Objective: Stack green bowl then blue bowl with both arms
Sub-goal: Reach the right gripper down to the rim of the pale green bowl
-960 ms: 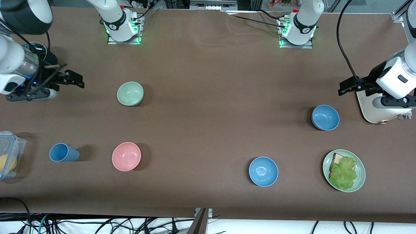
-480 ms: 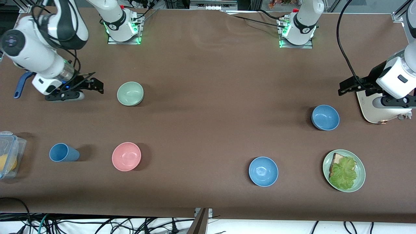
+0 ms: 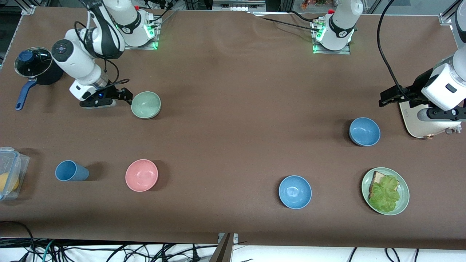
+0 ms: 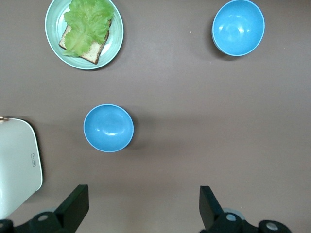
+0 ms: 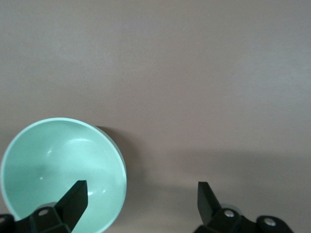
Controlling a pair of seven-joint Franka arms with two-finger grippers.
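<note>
The green bowl (image 3: 146, 104) stands upright toward the right arm's end of the table. My right gripper (image 3: 126, 95) is open at the bowl's edge. In the right wrist view (image 5: 140, 190) one finger (image 5: 77, 191) shows over the green bowl's (image 5: 58, 165) inside and the other finger is outside the rim. Two blue bowls stand toward the left arm's end: one (image 3: 364, 131) beside a white board, one (image 3: 295, 191) nearer the front camera. My left gripper (image 3: 385, 97) waits open and empty in the air; the left wrist view (image 4: 143, 194) shows both blue bowls (image 4: 108, 127) (image 4: 238, 27).
A pink bowl (image 3: 141, 175) and a blue cup (image 3: 71, 171) stand nearer the camera than the green bowl. A black pot (image 3: 34, 63) and a clear container (image 3: 9, 178) are at the right arm's end. A green plate (image 3: 404, 198) with bread and lettuce and a white board (image 3: 418, 123) are at the left arm's end.
My right arm has swung in from the table's end to the green bowl's edge, uncovering the black pot. The left arm has not moved.
</note>
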